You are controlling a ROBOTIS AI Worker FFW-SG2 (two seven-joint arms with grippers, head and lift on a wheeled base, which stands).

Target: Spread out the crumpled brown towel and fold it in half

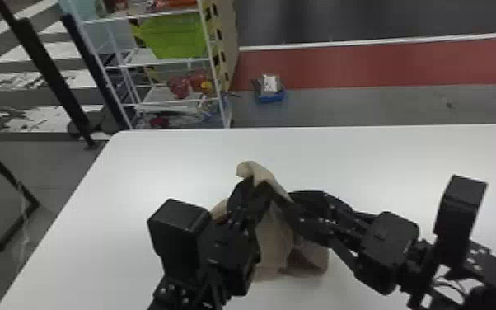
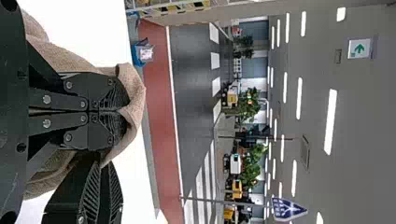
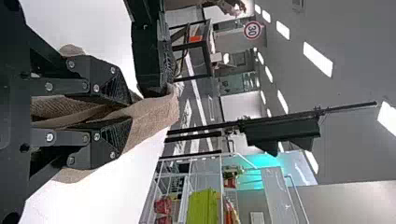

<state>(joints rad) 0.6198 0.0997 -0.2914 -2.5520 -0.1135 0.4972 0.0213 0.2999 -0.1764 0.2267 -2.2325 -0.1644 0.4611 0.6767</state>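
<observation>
The brown towel hangs bunched beneath both grippers over the middle of the white table, a folded edge sticking up at the top. My left gripper holds that upper edge; in the left wrist view the left gripper is shut, with towel wrapped round its fingertips. Close by on the right is my right gripper. In the right wrist view, the right gripper has its fingers apart, and a fold of towel runs between them towards the left gripper's tips.
The white table extends around the towel on all sides. Beyond its far left edge stands a white wire shelf with a green bin. A small blue container lies on the floor behind the table.
</observation>
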